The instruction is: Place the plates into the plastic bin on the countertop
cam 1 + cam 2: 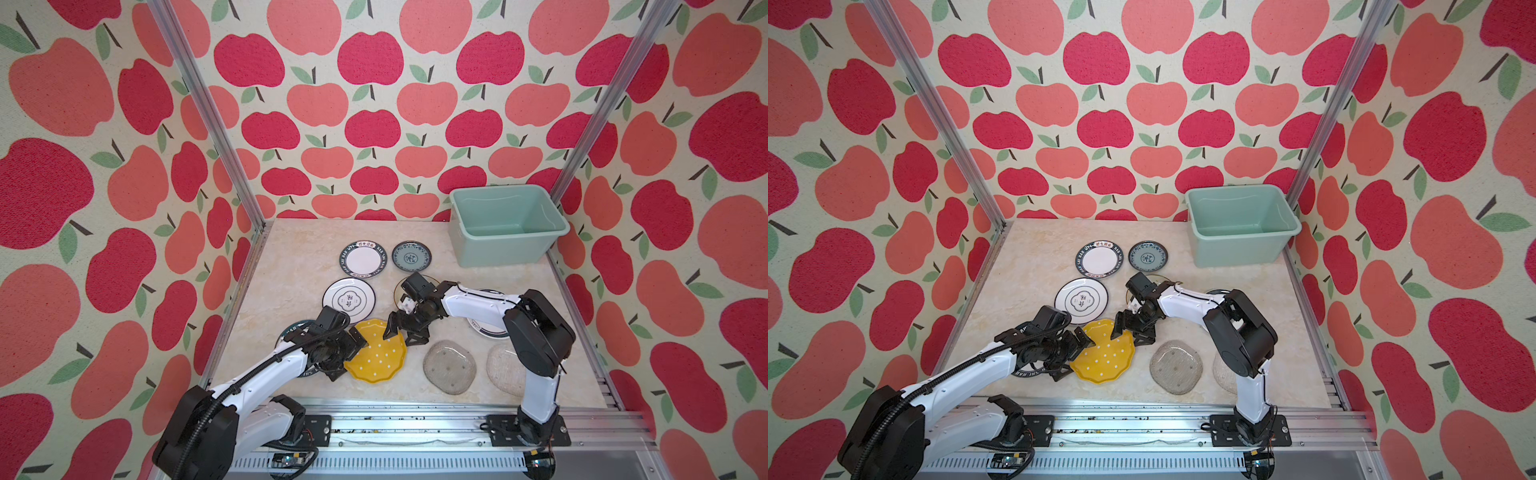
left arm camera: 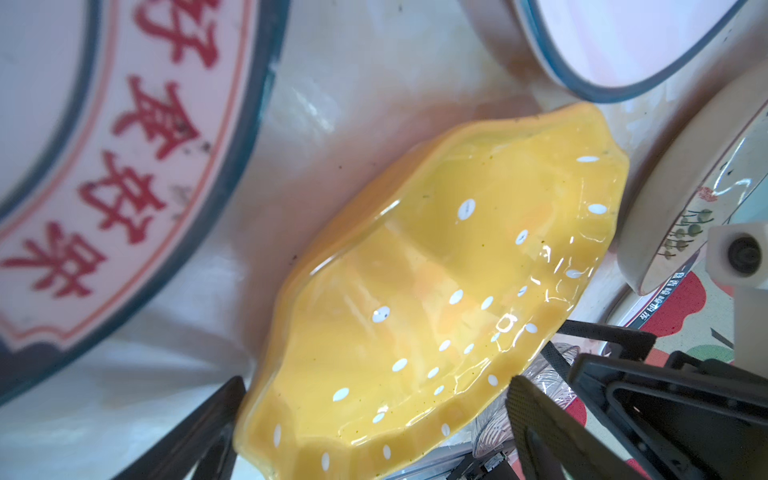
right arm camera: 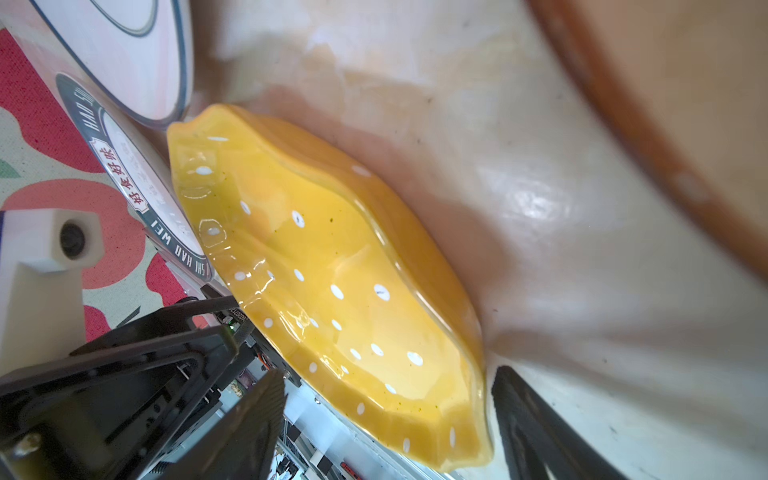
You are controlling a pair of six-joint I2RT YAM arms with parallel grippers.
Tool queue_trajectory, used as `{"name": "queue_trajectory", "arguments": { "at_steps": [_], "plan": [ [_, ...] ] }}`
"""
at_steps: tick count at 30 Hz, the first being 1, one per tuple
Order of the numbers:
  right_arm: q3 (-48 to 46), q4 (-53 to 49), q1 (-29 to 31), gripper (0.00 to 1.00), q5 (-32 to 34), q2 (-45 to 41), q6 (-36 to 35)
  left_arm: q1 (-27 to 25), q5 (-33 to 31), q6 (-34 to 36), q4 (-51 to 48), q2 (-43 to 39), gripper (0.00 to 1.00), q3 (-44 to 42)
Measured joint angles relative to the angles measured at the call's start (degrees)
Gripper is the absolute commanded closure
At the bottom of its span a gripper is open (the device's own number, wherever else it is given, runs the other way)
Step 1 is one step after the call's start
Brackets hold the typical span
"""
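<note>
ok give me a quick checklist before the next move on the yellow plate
1. Left tool open: ok, jaws wide at the yellow plate's left edge.
2. Right tool open: ok, its jaws straddle the far right rim.
3. Plate gripped: not ok, neither tool is shut on it.
4. Plate flat on the countertop: ok.
5. Plastic bin ready: ok, upright in the far right corner, no plate seen inside.

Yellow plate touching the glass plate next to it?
Apart. Both top views show a strip of bare countertop between the yellow plate and the glass plate.
</note>
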Motion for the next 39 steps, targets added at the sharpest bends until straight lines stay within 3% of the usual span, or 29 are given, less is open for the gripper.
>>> {"name": "queue_trajectory", "arguments": {
  "at_steps": [13, 26, 39],
  "plan": [
    [0.07, 3.34, -0.13, 0.2, -1.95, 1.86, 0.68, 1.53, 0.46, 4.96, 0.28, 4.22, 0.01, 1.86],
    [-11.8, 17.97, -1.16, 0.26, -4.09, -6.95, 4.48, 1.75, 0.83, 7.3, 0.5, 4.87, 0.01, 2.36],
    [-13.86, 23.74, -1.55, 0.26, -5.16, -9.6, 7.56, 1.95, 0.85, 7.48, 0.24, 3.56, 0.01, 2.34]
  ]
}}
